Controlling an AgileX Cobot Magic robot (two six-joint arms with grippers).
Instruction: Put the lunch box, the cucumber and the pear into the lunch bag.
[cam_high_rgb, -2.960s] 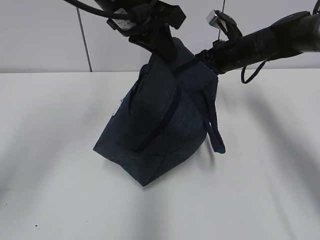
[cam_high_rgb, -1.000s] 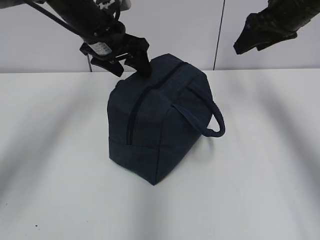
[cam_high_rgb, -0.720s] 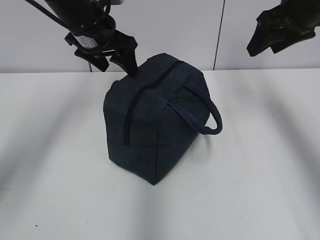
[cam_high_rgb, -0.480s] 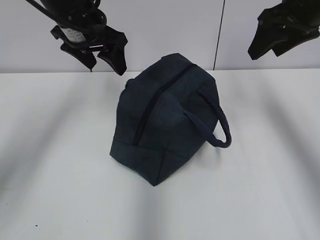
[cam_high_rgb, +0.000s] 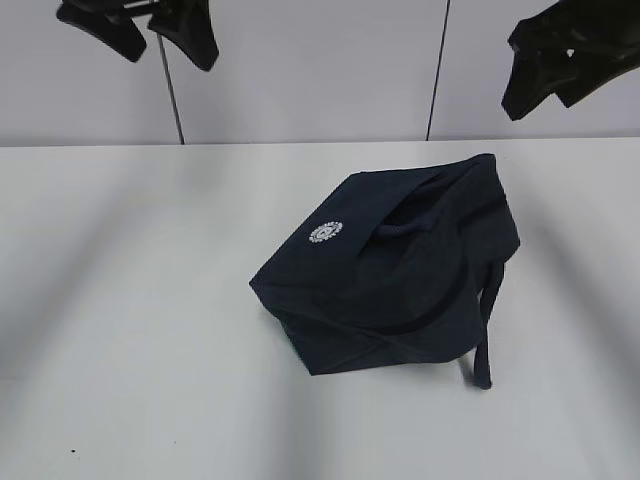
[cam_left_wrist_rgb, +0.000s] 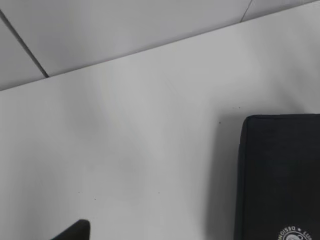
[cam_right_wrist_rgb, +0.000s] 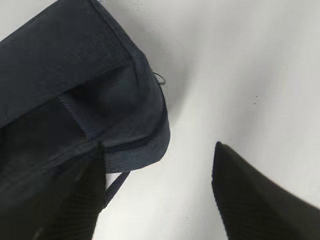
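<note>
One bag (cam_high_rgb: 400, 290) lies tipped on the desk (cam_high_rgb: 130, 330), its contents hidden, below and between the two raised pincers, left (cam_high_rgb: 140, 28) and right (cam_high_rgb: 548, 85), both spread apart and empty.

My worktable (cam_high_rgb: 130, 330): plain white top, matte, filling lower part of view. Soft grey shadow bands slant across its surface; few tiny dark specks near front left edge. Behind my table, wall (cam_high_rgb: 310, 70) of pale grey panels, meeting tabletop along straight line. Two thin dark vertical seams (cam_high_rgb: 172, 95) divide those panels, one left, one right of centre. Light even, diffuse, no hard glare.
</note>
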